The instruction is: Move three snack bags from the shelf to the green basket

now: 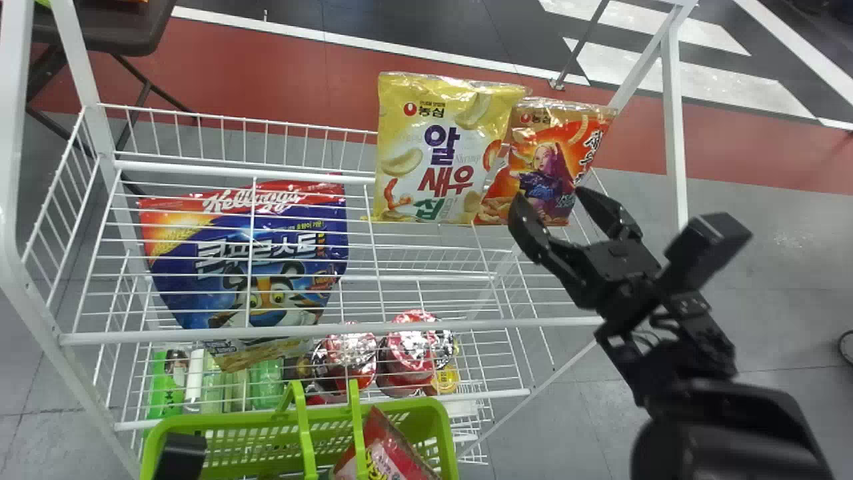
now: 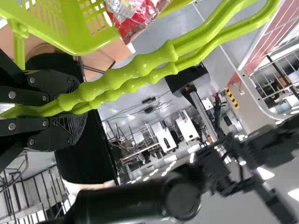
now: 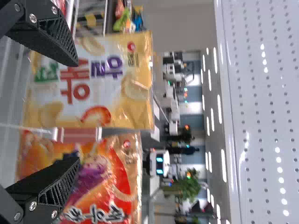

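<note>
Two snack bags, a yellow one (image 1: 440, 153) and an orange one (image 1: 546, 160), are standing near-upright side by side on the wire shelf (image 1: 466, 325), the yellow partly overlapping the orange; their printed faces are fronting the robot, presumably for an easy pick. A red snack bag (image 1: 383, 450) is lying inside the green basket (image 1: 446, 427), so two are apparently awaiting transfer. The left pincer (image 2: 74, 108) is clamping both basket handles (image 2: 117, 77) together, its pads closed on them, evidently keeping the basket hanging steady before the shelf for loading. The right pincer (image 1: 550, 198) is holding nothing; its fingers are standing wide apart before the two bags, one over each printed face in the wrist view. Closing there is risking a pinch on both bags; centring on one is seeming advisable.
</note>
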### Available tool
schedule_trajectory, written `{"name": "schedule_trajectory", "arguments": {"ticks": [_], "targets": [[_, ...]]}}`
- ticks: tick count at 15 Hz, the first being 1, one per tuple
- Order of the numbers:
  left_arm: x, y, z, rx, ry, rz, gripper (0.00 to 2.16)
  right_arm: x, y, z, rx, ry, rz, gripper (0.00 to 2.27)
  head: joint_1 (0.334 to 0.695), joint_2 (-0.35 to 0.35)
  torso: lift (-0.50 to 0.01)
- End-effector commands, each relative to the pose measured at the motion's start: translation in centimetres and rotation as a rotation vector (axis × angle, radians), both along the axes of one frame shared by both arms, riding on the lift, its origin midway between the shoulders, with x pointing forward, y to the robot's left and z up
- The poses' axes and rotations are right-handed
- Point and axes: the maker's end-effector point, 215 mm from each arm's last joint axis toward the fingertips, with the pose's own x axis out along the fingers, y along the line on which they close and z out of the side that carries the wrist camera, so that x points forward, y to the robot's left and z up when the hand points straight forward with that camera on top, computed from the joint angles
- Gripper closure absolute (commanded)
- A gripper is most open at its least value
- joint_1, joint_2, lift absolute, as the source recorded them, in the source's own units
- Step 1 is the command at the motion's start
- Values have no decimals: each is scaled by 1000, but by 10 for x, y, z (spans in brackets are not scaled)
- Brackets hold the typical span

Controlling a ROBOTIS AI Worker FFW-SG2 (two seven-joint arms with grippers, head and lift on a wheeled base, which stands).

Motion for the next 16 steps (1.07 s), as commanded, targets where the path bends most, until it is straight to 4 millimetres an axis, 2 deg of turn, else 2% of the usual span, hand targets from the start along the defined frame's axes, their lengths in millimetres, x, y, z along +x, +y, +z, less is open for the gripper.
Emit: {"name": "schedule_trajectory", "arguments": {"ticks": [1,3,7,8,9,10,11,12,16], "targets": [[2,3,-3,1,8,7,1639,38,-20,-11,-23,-2,-56,110,695,-350,-47],[4,3,-5,-2,3,12,1639,52,-39,-17,-43,-13,-119,110,695,-350,-47],[8,6,-4,-1,-2,16,1639,72,-72,-51,-67,51,-199,130,695,-350,-47],[9,6,-3,-2,-4,14,1639,76,-75,-57,-76,66,-190,221,695,-350,-47],[10,5,-3,-3,-6,13,1639,77,-77,-58,-72,76,-176,613,695,-350,-47],[10,5,-2,-6,-5,13,1639,74,-68,-68,-31,114,-130,1676,695,-350,-47],[11,5,-2,-3,-10,15,1639,69,-65,-75,-5,150,-112,2246,695,-350,-47],[10,6,-2,-4,-6,14,1639,64,-61,-59,-9,115,-103,2243,695,-350,-47],[11,6,-3,-2,-9,11,1639,45,-67,-46,-24,90,-152,2246,695,-350,-47]]}}
